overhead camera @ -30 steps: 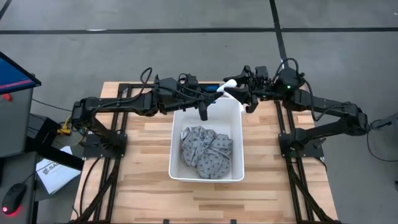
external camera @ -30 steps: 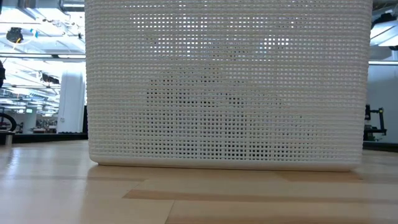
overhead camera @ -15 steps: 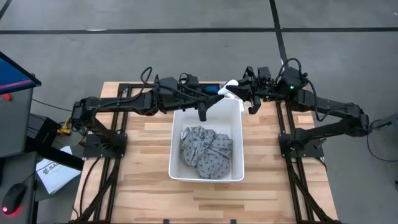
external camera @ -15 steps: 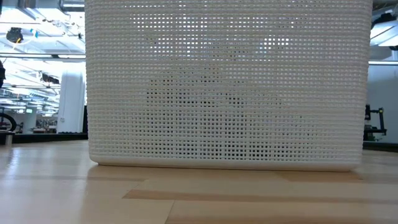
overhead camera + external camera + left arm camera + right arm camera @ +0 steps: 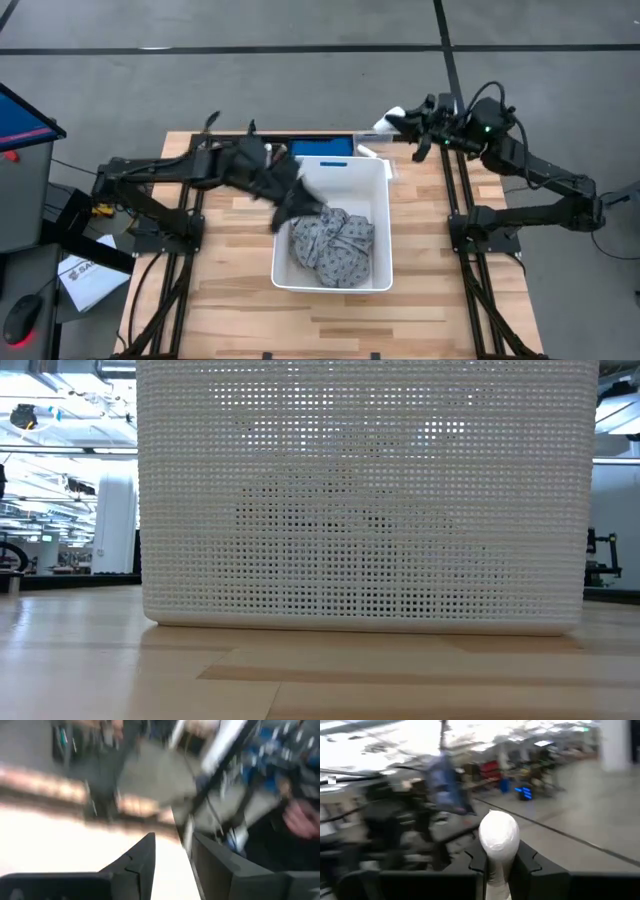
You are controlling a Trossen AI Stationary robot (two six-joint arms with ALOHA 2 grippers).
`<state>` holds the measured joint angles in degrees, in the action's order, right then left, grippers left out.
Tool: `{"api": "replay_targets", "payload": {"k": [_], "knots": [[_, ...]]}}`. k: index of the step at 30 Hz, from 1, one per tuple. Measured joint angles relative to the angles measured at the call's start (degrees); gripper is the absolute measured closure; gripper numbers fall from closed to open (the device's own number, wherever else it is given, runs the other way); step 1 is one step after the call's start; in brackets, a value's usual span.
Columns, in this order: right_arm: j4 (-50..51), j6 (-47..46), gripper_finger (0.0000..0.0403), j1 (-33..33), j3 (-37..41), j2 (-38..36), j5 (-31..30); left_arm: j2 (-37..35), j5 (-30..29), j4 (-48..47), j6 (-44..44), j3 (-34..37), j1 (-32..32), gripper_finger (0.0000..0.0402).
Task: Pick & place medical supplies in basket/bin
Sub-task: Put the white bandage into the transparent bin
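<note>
One white tub [image 5: 336, 172] sits mid-frame on the wood-plank table [image 5: 230, 300], grey fabric [image 5: 332, 242] inside. Right gripper [image 5: 393, 123] clamps a white roll [image 5: 497, 840] at upper right; left gripper [image 5: 287, 205] shows a narrow gap between its fingers, empty.

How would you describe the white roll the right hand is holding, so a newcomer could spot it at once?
Start at the white tub mid-table, then look past its far right corner to the right hand. The white roll is pinched between its fingers, raised off the table, unlike the grey speckled fabric lying inside the tub.
</note>
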<state>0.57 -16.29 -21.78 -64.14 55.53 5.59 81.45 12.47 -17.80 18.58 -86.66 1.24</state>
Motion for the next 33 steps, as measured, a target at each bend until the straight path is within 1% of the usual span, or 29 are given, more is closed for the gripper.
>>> {"api": "replay_targets", "payload": {"k": [2, 3, 5, 8, 13, 16, 19, 22, 25, 28, 31, 33], "knots": [[3.50, 0.00, 0.0369, -2.02, 0.00, -0.82, -0.45, -2.70, -0.06, -8.92, 1.76, 0.03, 1.43, 0.0280], [5.48, -0.03, 0.0369, -2.96, -0.02, -1.19, -0.52, -4.00, -0.61, -11.80, 3.22, 0.03, 2.11, 0.0279], [10.10, -0.08, 0.0369, -5.16, -0.02, -1.48, -0.32, -6.99, -3.70, -21.03, 6.22, 0.03, 3.57, 0.0279], [16.87, -0.71, 0.0369, -8.20, 0.02, -1.00, 0.02, -10.52, -9.34, -31.69, 12.29, 0.01, 6.26, 0.0282], [25.06, -2.98, 0.0369, -12.42, 0.00, 0.55, -3.62, -14.54, -15.78, -44.23, 23.88, 0.03, 11.63, 0.0288], [29.42, -5.25, 0.0369, -14.73, 0.00, 2.36, -4.02, -15.33, -19.73, -49.41, 30.24, 0.33, 15.31, 0.0291], [32.06, -6.84, 0.0369, -16.52, 0.00, 4.50, -4.42, -15.63, -23.02, -50.95, 35.29, 2.70, 18.84, 0.0291], [35.11, -7.10, 0.0369, -18.59, 0.00, 7.44, -4.18, -15.81, -25.85, -51.44, 39.79, 7.03, 21.52, 0.0291], [35.75, -6.44, 0.0369, -20.51, 0.89, 10.54, -3.87, -15.76, -26.32, -50.33, 44.00, 12.32, 22.99, 0.0291], [32.78, -6.01, 0.0369, -23.04, 2.85, 12.58, -0.93, -15.72, -26.50, -47.50, 48.24, 18.02, 24.72, 0.0291], [31.95, -6.03, 0.0369, -25.56, 4.17, 15.68, 1.59, -15.74, -26.49, -44.66, 51.94, 23.48, 27.00, 0.0291], [31.00, -6.21, 0.0369, -26.78, 4.83, 18.81, 5.08, -15.72, -26.45, -41.04, 53.86, 27.05, 28.39, 0.0292]]}}
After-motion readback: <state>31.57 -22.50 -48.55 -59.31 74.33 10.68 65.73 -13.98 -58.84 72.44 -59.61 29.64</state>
